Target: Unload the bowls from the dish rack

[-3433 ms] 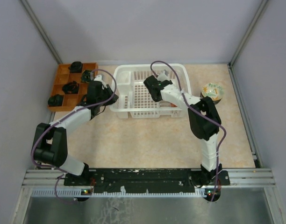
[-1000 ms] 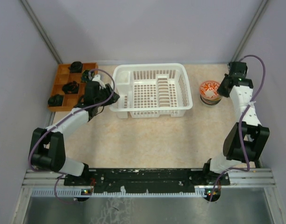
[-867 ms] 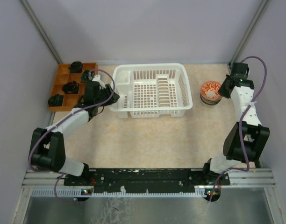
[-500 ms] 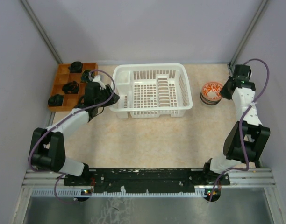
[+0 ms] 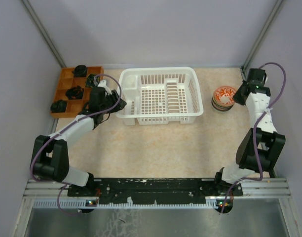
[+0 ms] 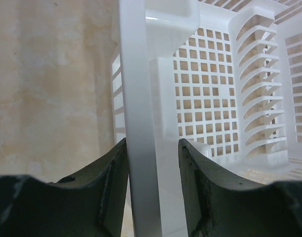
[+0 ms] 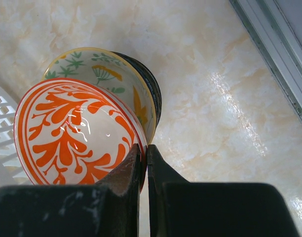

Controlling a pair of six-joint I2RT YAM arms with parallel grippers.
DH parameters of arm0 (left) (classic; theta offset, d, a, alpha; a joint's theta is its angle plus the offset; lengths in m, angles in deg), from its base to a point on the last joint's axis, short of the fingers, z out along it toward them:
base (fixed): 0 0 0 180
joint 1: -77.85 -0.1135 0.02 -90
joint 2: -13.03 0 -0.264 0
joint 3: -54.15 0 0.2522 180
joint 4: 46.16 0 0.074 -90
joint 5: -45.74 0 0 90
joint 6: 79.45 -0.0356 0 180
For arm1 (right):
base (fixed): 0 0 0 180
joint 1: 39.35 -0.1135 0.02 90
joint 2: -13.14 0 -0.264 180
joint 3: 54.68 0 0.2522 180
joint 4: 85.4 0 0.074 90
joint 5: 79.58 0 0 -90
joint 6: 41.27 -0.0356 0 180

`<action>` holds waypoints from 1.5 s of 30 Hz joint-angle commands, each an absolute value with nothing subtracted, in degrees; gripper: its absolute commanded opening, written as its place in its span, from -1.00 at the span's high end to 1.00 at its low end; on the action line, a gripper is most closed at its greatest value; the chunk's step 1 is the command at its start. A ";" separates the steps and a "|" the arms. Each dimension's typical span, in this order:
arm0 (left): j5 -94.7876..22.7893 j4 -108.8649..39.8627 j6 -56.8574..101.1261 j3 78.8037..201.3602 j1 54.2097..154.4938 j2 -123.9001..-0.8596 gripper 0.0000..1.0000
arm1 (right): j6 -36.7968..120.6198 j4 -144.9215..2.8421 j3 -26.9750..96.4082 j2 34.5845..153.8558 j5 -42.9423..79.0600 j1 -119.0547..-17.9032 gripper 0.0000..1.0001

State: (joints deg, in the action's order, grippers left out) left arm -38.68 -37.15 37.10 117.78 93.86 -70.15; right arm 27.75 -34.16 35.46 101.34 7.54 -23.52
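The white dish rack (image 5: 158,96) stands at the back middle, and no bowl shows inside it. My left gripper (image 5: 115,104) is part open over the rim of its left wall (image 6: 141,98), one finger on each side. A stack of bowls (image 5: 223,97) sits to the right of the rack. A white bowl with orange leaf marks (image 7: 67,133) is on top, a yellow-and-green bowl (image 7: 106,74) is under it, and a dark bowl (image 7: 152,91) is lowest. My right gripper (image 7: 144,148) is pinched on the orange bowl's right rim, at the stack's right side (image 5: 240,94).
A brown wooden compartmented tray (image 5: 67,75) with small dark lumps (image 5: 74,92) sits left of the rack, just behind my left arm. The enclosure's right wall rail (image 7: 274,54) runs to the right of the bowl stack. Pale walls close in the sides and the back.
My right arm has gone from inside the rack to the right and set the orange bowl on the stack, then shifted slightly right. My left gripper has stayed on the rack.
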 commanded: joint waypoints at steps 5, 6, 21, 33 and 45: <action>-37.70 -39.17 37.01 116.85 93.98 -68.73 0.00 | 26.49 -39.19 37.08 102.40 8.16 -22.46 1.00; -37.67 -39.20 37.01 116.79 93.97 -68.85 0.00 | 26.49 -39.27 37.12 102.62 8.07 -22.47 1.00; -37.58 -39.98 37.10 116.65 94.02 -69.24 0.00 | 25.81 -40.07 37.79 104.01 7.44 -22.39 0.97; -37.58 -40.02 37.11 116.52 93.98 -69.26 0.00 | 25.44 -40.16 38.35 104.21 9.02 -22.38 0.60; -37.61 -39.87 37.17 116.43 94.02 -68.82 0.00 | 25.79 -38.90 37.37 100.22 9.37 -22.39 0.46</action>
State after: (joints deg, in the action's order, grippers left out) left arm -38.39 -38.46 37.14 117.12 93.86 -70.15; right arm 25.90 -37.77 35.66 104.60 9.01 -23.41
